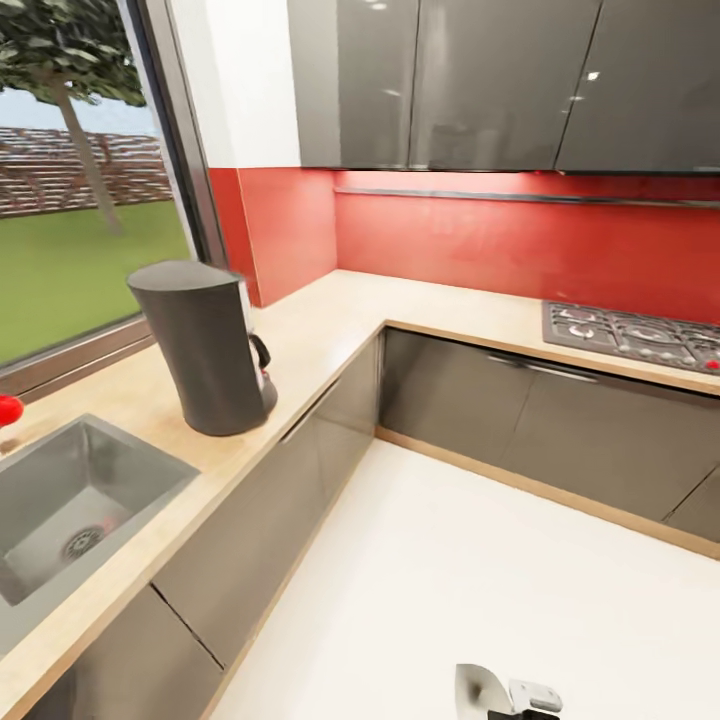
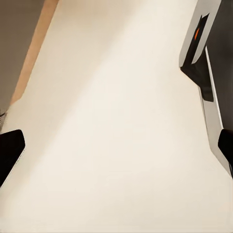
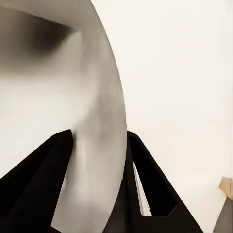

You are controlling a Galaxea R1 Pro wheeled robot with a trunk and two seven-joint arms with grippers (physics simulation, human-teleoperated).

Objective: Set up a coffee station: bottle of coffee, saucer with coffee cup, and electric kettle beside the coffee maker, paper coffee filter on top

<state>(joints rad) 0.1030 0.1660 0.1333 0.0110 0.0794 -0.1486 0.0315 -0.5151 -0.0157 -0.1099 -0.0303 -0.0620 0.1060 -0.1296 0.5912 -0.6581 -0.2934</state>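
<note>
Beside the sink point(image 1: 60, 500), on the window run of the desk point(image 1: 330, 320), the coffee maker point(image 1: 205, 345) is seen standing upright with its dark back turned to the camera. Free worktop is left on its far side, toward the corner. A hob point(image 1: 635, 335) is set into the other run.

Between the black fingers of the right end effector point(image 3: 97, 136) a pale, fan-shaped, hollow thing is clamped by its edge; it is judged to be the paper coffee filter. It is held low over the white floor point(image 1: 450, 580), well apart from the desk. The left end effector point(image 2: 116, 145) is held with its fingers wide apart, and nothing is seen between them.

The paper filter is judged to be light, thin and easily crushed. A rim pinch gives little contact, so slipping or swinging in the grip is to be expected if it is moved sharply. It would best be carried steadily over the top of the coffee maker, and lowered onto it before release. Knocking the rim on the desk edge should be avoided.
</note>
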